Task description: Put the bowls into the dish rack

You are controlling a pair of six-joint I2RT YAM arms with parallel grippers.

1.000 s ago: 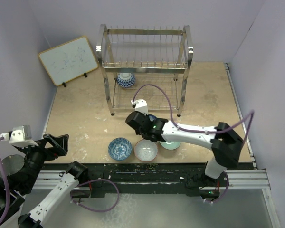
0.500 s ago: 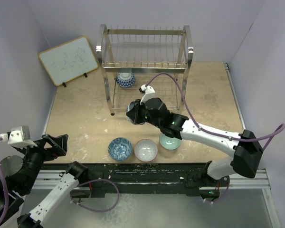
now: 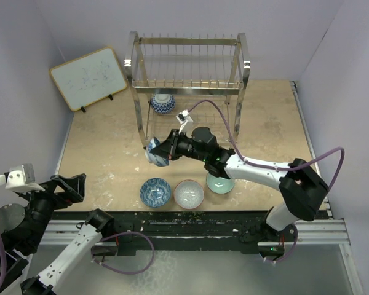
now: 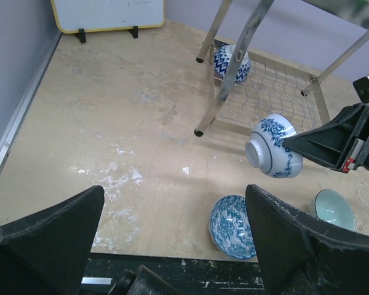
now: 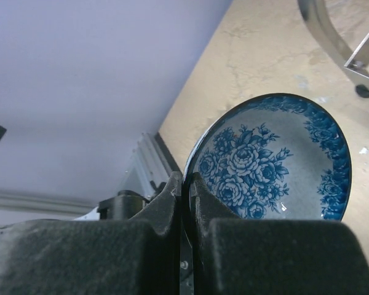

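Observation:
My right gripper (image 3: 170,149) is shut on the rim of a blue floral bowl (image 3: 155,153) and holds it tilted on its side above the table, by the front left post of the silver wire dish rack (image 3: 187,86). In the right wrist view the fingers (image 5: 172,196) pinch the bowl's rim (image 5: 277,160). A blue-patterned bowl (image 3: 163,102) sits on the rack's lower tier. A blue bowl (image 3: 155,192), a pale bowl with a reddish rim (image 3: 189,194) and a mint green bowl (image 3: 220,183) stand near the front edge. My left gripper (image 4: 175,239) is open and empty at the near left.
A wood-framed whiteboard (image 3: 88,77) leans at the back left. Purple walls close in the table on the left, back and right. A black rail (image 3: 203,221) runs along the near edge. The right arm's cable (image 3: 218,120) arches in front of the rack.
My right gripper has lifted the blue floral bowl and carried it left towards the rack's front left post, tipping it on its side. The left arm barely moved.

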